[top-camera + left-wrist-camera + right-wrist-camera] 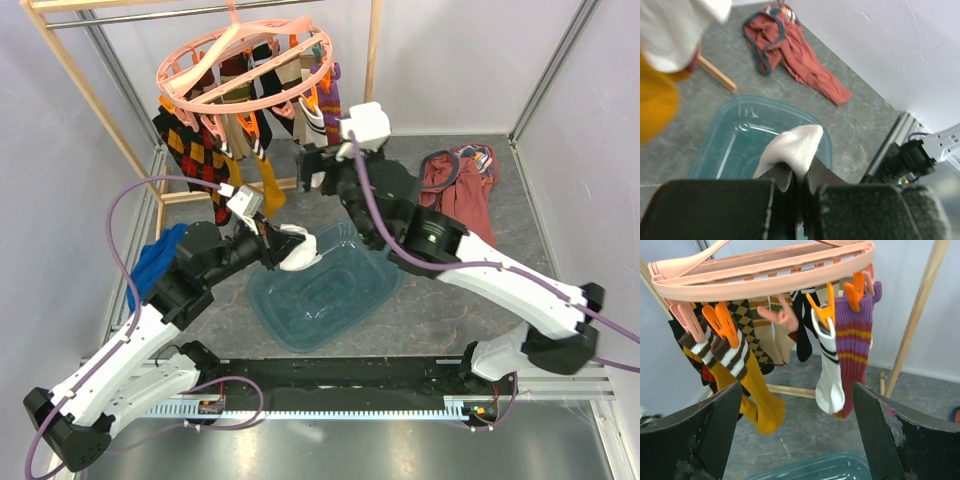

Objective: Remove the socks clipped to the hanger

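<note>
Socks (852,335) clipped to the hanger (765,272) at the bench's (440,305) far edge are faced by the released right gripper (797,390), the left gripper (799,177) clenched on a white sock (795,145); the hanger could be swung by a skewed tug.

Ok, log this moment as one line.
left gripper: shut on white sock, over teal bin | right gripper: open, facing hanger | other socks: clipped on hanger
</note>
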Controlling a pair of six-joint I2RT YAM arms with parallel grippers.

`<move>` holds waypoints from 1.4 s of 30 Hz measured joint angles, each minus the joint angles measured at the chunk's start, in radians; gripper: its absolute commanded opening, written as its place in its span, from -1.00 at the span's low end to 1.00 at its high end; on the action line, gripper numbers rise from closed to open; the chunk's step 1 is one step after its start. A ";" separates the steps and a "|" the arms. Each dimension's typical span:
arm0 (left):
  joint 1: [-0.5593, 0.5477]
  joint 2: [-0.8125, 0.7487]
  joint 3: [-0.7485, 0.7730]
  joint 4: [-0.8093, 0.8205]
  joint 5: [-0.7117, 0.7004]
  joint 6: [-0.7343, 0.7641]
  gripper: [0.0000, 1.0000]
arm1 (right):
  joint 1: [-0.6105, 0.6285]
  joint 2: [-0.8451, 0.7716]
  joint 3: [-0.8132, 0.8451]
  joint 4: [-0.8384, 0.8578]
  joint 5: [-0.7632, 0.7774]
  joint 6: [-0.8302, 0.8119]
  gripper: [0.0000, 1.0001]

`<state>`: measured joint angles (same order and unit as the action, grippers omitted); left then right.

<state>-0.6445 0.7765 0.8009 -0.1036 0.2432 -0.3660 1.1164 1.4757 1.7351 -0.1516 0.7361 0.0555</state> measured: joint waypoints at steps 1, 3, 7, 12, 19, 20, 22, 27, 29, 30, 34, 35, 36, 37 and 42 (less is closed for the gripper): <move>-0.005 0.006 -0.008 0.000 0.003 -0.010 -0.96 | 0.000 -0.036 -0.043 0.011 -0.003 0.008 0.96; -0.016 0.027 -0.031 0.000 0.005 -0.031 -0.94 | 0.000 -0.103 -0.122 0.027 -0.003 0.025 0.96; -0.029 0.095 -0.080 0.001 0.005 -0.069 -0.82 | 0.000 -0.204 -0.250 0.057 0.008 0.037 0.96; -0.039 0.187 -0.130 0.003 0.016 -0.122 -0.50 | 0.000 -0.248 -0.306 0.080 0.047 0.023 0.96; -0.043 0.243 -0.148 0.024 0.073 -0.183 0.28 | 0.000 -0.249 -0.340 0.105 0.084 -0.019 0.96; -0.043 0.245 -0.148 0.027 0.091 -0.192 0.36 | 0.000 -0.248 -0.341 0.106 0.087 -0.023 0.96; -0.043 0.244 -0.149 0.031 0.113 -0.200 0.47 | 0.000 -0.242 -0.341 0.108 0.094 -0.028 0.96; -0.043 0.215 -0.150 0.027 0.151 -0.213 0.76 | -0.005 -0.224 -0.346 0.140 0.103 -0.034 0.96; -0.043 0.188 -0.149 0.017 0.151 -0.215 0.80 | -0.011 -0.212 -0.346 0.152 0.105 -0.034 0.96; -0.043 0.176 -0.145 0.002 0.151 -0.214 0.80 | -0.016 -0.205 -0.346 0.156 0.105 -0.034 0.96; -0.043 0.163 -0.100 -0.075 0.148 -0.205 0.81 | -0.040 -0.180 -0.346 0.159 0.095 -0.033 0.96; -0.043 0.160 -0.092 -0.087 0.149 -0.201 0.81 | -0.045 -0.176 -0.346 0.160 0.093 -0.032 0.96; -0.043 0.154 -0.088 -0.092 0.150 -0.198 0.81 | -0.050 -0.173 -0.346 0.160 0.091 -0.029 0.96; -0.043 0.146 -0.087 -0.100 0.153 -0.197 0.81 | -0.054 -0.171 -0.346 0.160 0.090 -0.027 0.96; -0.043 0.113 -0.086 -0.132 0.212 -0.196 0.80 | -0.068 -0.170 -0.346 0.164 0.083 -0.014 0.96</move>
<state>-0.6880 0.8898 0.7147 -0.2356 0.4549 -0.5625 1.0485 1.3056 1.3895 0.0124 0.8192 0.0418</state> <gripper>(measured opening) 0.902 0.979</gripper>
